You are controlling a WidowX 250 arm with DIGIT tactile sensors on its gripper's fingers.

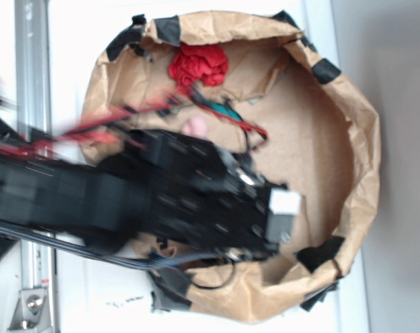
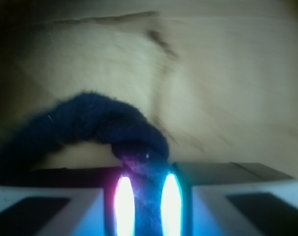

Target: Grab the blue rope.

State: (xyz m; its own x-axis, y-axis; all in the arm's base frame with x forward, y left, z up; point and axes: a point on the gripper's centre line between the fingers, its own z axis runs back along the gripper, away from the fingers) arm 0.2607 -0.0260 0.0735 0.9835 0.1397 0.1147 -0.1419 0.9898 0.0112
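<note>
In the wrist view the blue rope (image 2: 90, 118) is a thick, fuzzy navy cord. It arches from the lower left up and over, then drops between my fingers. My gripper (image 2: 148, 196) is shut on the rope's end, with a glowing pad (image 2: 123, 201) pressed against each side. Behind the rope lies tan paper. In the exterior view my black arm (image 1: 196, 201) is blurred and reaches into the brown paper-lined basin (image 1: 362, 159). It covers the jaws and the rope there.
A red cloth (image 1: 198, 66) lies at the basin's far rim. A pink plush piece (image 1: 194, 126) and a teal item (image 1: 227, 111) show just above the arm, and red and black cables (image 1: 99, 128) run alongside. A metal rail (image 1: 35, 83) stands at the left.
</note>
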